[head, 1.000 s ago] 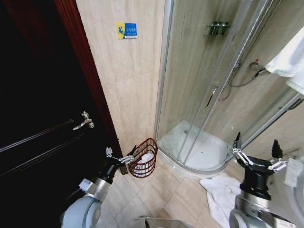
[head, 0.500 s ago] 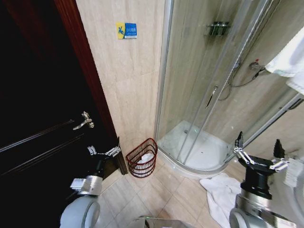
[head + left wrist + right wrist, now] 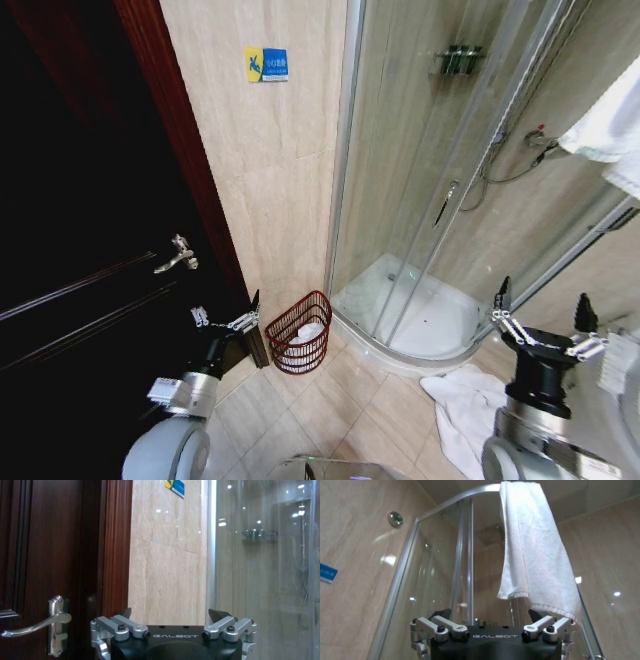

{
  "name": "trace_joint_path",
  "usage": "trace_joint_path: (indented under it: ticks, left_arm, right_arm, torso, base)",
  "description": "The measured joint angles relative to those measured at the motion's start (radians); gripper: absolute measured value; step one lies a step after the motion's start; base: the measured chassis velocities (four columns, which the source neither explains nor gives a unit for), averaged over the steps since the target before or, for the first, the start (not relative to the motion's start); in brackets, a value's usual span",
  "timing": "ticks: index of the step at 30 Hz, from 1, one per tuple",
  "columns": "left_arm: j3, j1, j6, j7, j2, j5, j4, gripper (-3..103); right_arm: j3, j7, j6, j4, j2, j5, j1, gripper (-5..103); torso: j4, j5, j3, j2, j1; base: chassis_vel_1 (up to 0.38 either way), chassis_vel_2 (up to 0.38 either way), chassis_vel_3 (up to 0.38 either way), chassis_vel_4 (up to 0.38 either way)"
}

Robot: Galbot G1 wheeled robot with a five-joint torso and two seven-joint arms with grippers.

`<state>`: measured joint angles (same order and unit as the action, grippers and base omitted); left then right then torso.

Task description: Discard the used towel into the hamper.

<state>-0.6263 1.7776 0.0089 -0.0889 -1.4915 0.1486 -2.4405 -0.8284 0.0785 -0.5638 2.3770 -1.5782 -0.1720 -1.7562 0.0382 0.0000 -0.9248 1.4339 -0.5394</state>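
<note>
Two grey, rounded arms end in black wrist housings lettered "GALBOT" in white just below the jaws. Left gripper (image 3: 226,319) and right gripper (image 3: 541,327) carry silver metal linkages with dark screws and black pointed fingertips (image 3: 220,614) at either side.

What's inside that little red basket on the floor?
Something white, likely a towel, lies inside the hamper. The bottom of the hamper is hidden by it and by the wire wall, so anything beneath cannot be seen.
</note>
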Motion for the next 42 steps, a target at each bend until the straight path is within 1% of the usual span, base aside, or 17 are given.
trace_joint_path:
  ticks: [5, 9, 10, 12, 14, 17, 20, 27, 31, 36, 38, 39, 42]
  left_arm:
    - [0.000, 0.000, 0.000, 0.000, 0.000, 0.000, 0.000, 100]
    - [0.000, 0.000, 0.000, 0.000, 0.000, 0.000, 0.000, 100]
    - [0.000, 0.000, 0.000, 0.000, 0.000, 0.000, 0.000, 100]
    - [0.000, 0.000, 0.001, 0.000, 0.000, 0.000, 0.000, 100]
    - [0.000, 0.000, 0.001, 0.000, 0.000, 0.000, 0.000, 100]
    - [0.000, 0.000, 0.001, 0.000, 0.000, 0.000, 0.000, 100]
    - [0.000, 0.000, 0.001, 0.000, 0.000, 0.000, 0.000, 100]
    - [0.000, 0.000, 0.001, 0.000, 0.000, 0.000, 0.000, 100]
    - [0.000, 0.000, 0.001, 0.000, 0.000, 0.000, 0.000, 100]
    - [0.000, 0.000, 0.001, 0.000, 0.000, 0.000, 0.001, 100]
    - [0.000, 0.000, 0.001, 0.000, 0.001, 0.000, 0.001, 100]
    - [0.000, 0.000, 0.001, 0.000, 0.001, 0.000, 0.001, 100]
    - [0.000, 0.000, 0.001, 0.000, 0.000, 0.000, 0.001, 100]
  right_arm:
    - [-0.015, 0.000, 0.001, 0.012, 0.010, -0.015, 0.001, 100]
    - [-0.084, -0.023, 0.011, 0.046, 0.043, -0.089, -0.031, 100]
    - [-0.084, -0.023, 0.011, 0.046, 0.043, -0.089, -0.031, 100]
    - [-0.135, -0.029, 0.020, 0.063, 0.056, -0.120, -0.030, 100]
    - [-0.150, -0.031, 0.021, 0.068, 0.060, -0.128, -0.030, 100]
    - [-0.204, -0.039, 0.022, 0.082, 0.076, -0.159, -0.031, 100]
    - [-0.222, -0.041, 0.019, 0.083, 0.083, -0.168, -0.028, 100]
    - [-0.231, -0.042, 0.019, 0.083, 0.091, -0.176, -0.023, 100]
    - [-0.230, -0.042, 0.018, 0.081, 0.093, -0.177, -0.018, 100]
    - [-0.232, -0.041, 0.018, 0.070, 0.102, -0.183, -0.003, 100]
    - [-0.233, -0.043, 0.017, 0.066, 0.107, -0.190, 0.004, 100]
    - [-0.233, -0.045, 0.011, 0.060, 0.113, -0.196, 0.018, 100]
    - [-0.233, -0.046, 0.007, 0.056, 0.123, -0.200, 0.038, 100]
  torso:
    - [0.0001, 0.0001, 0.000, 0.000, 0.000]
    - [0.0000, 0.0000, 0.000, 0.000, 0.000]
    - [0.0000, 0.0000, 0.000, 0.000, 0.000]
    - [0.0000, 0.0000, 0.000, 0.000, 0.000]
    - [0.0000, 0.0000, 0.000, 0.000, 0.000]
    - [0.0000, -0.0001, 0.000, 0.000, 0.000]
    - [0.0000, -0.0001, 0.000, 0.000, 0.000]
    - [0.0000, 0.0003, 0.000, 0.000, 0.000]
    - [0.0001, -0.0003, 0.000, 0.000, 0.000]
    - [-0.0001, 0.0004, 0.000, 0.000, 0.000]
    - [0.0000, -0.0007, 0.000, 0.000, 0.000]
    - [0.0000, 0.0002, 0.000, 0.000, 0.000]
    - [0.0000, 0.0007, 0.000, 0.000, -0.001]
  base:
    - [0.000, 0.000, 0.000, 0.000]
    - [0.000, 0.000, 0.000, 0.000]
    - [0.000, 0.000, 0.000, 0.000]
    - [0.000, 0.000, 0.000, 0.000]
    - [0.000, 0.000, 0.000, 0.000]
    - [-0.008, -0.007, 0.023, 0.017]
    - [-0.056, -0.055, 0.082, 0.060]
    - [-0.143, -0.149, 0.157, 0.146]
    - [-0.224, -0.213, 0.240, 0.218]
    - [-0.259, -0.259, 0.258, 0.266]
    - [-0.320, -0.312, 0.285, 0.286]
    - [-0.297, -0.320, 0.339, 0.330]
    - [-0.303, -0.321, 0.312, 0.313]
